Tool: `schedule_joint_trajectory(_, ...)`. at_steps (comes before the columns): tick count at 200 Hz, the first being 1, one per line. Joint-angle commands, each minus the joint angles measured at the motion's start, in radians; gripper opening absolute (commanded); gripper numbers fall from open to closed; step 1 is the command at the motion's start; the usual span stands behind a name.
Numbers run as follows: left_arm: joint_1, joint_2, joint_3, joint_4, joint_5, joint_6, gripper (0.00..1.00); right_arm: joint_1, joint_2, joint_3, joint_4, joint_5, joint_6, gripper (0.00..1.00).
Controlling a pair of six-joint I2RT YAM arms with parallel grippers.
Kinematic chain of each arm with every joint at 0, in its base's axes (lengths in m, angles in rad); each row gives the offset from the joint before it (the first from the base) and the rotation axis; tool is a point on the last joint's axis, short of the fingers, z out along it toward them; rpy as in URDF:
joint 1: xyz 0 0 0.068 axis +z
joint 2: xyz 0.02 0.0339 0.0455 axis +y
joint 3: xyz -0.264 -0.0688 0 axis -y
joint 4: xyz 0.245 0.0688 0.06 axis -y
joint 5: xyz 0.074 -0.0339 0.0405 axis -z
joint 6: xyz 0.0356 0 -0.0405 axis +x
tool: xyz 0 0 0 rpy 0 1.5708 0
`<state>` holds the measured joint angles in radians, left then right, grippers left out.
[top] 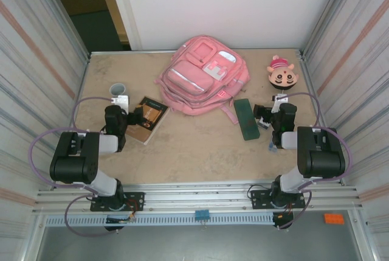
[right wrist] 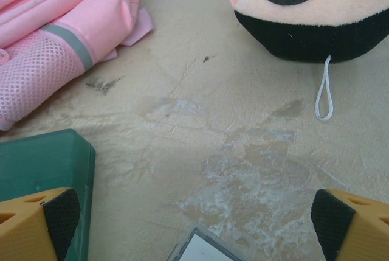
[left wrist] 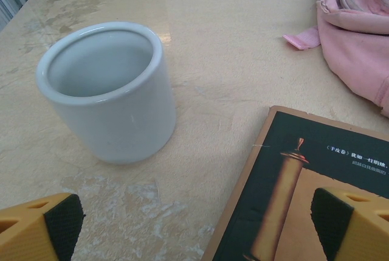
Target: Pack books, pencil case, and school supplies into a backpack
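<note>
Marbled tan table (top: pixel 200 151) holds the pink backpack (top: pixel 203 75) at back centre. Left gripper (left wrist: pixel 194 224), wide open and empty, hangs over the book (left wrist: pixel 304 194). Right gripper (right wrist: pixel 194 224), equally wide and empty, straddles a small pale item (right wrist: pixel 203 249), with the green pencil case (right wrist: pixel 42 163) by its left finger.

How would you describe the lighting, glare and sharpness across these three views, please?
Top external: soft, even light, the side walls splayed by a wide lens. Left wrist: a pale sheen on the table beyond the cup; the print on the book is legible. Right wrist: flat light, hardly any shadows, the backpack mesh and the toy sharp.
</note>
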<state>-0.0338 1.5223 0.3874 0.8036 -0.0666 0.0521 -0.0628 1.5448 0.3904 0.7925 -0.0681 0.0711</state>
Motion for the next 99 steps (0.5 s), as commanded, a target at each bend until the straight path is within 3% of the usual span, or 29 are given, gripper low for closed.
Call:
schedule_joint_trajectory(1, 0.007, -0.014, 0.011, 0.010, 0.010, -0.006, 0.99, 0.005, -0.006, 0.015, 0.014, 0.017, 0.014, 0.99)
schedule_joint_trajectory(16, 0.004, -0.055, 0.023, -0.032, -0.031, -0.016, 0.98, 0.006, -0.046, 0.055, -0.087, 0.015, 0.010, 0.99)
schedule_joint_trajectory(46, -0.023, -0.227, 0.220, -0.529, -0.012, -0.068, 0.93, 0.059, -0.198, 0.253, -0.513, -0.027, -0.066, 0.99)
schedule_joint_trajectory(68, -0.049, -0.285, 0.312, -0.690, 0.081, -0.166, 0.85, 0.186, -0.274, 0.432, -0.781, 0.048, -0.082, 0.99)
schedule_joint_trajectory(99, -0.120, -0.296, 0.355, -0.794, 0.203, -0.352, 0.78, 0.367, -0.283, 0.629, -1.056, 0.094, 0.060, 0.99)
